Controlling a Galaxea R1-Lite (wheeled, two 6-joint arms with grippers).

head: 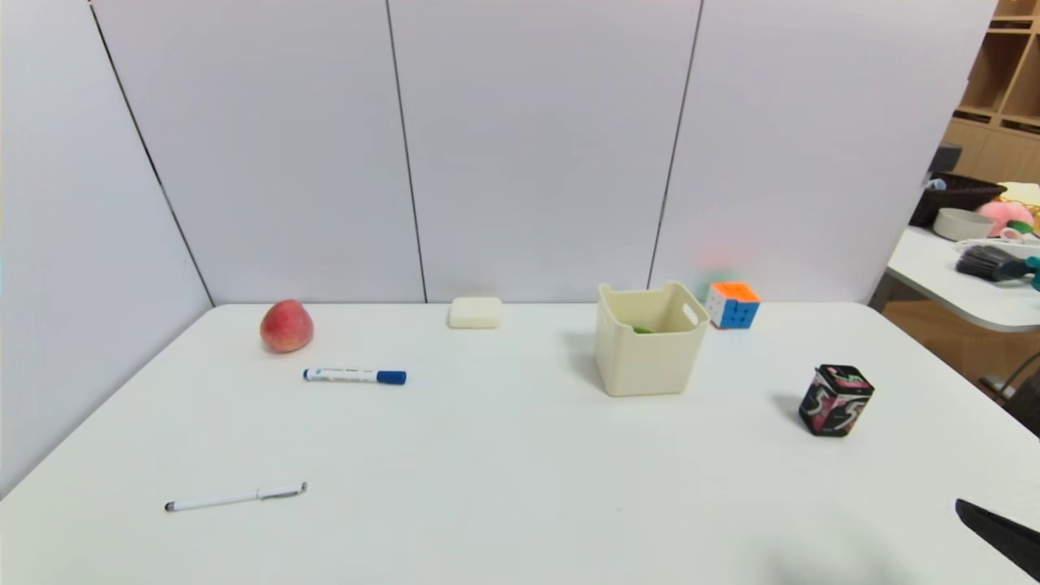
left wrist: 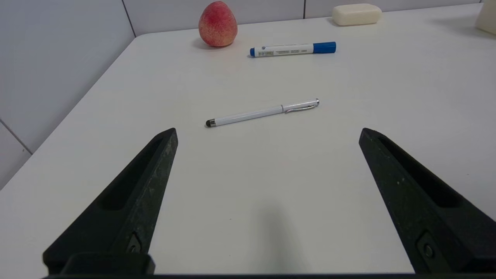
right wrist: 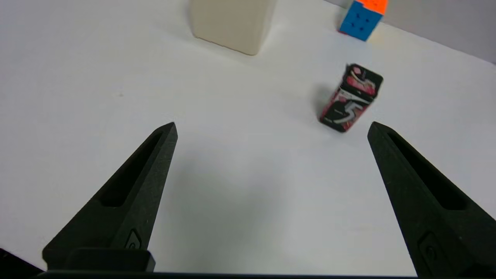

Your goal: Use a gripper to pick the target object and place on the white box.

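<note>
From the head view we see the box (head: 647,349) standing right of the table's (head: 504,471) centre, toward the back. A sliver of green, the lime (head: 643,330), shows just over the near rim, down inside the box. A cube (head: 733,305) sits just behind and to the right of the box, near the wall, and a black tin (head: 835,400) stands well apart from it toward the front right. On the left half lie a peach (head: 286,326), a soap-like block (head: 475,313) near the back wall, a marker (head: 355,376) and, closer to us, a pen (head: 236,496). Only a dark tip of the right gripper (head: 998,532) enters at the lower right corner, above the table edge.

In the left wrist view we find the left gripper (left wrist: 267,133) spread wide with nothing between its fingers, low over bare table. The pen (left wrist: 263,112) lies just beyond the fingertips, with the marker (left wrist: 293,49), peach (left wrist: 217,24) and block (left wrist: 357,14) farther off.

In the right wrist view the right gripper (right wrist: 271,128) also stands wide apart and holds nothing. Beyond its fingers we see the tin (right wrist: 351,98), the box's side wall (right wrist: 232,23) and a corner of the cube (right wrist: 362,17). The lime is hidden here.
</note>
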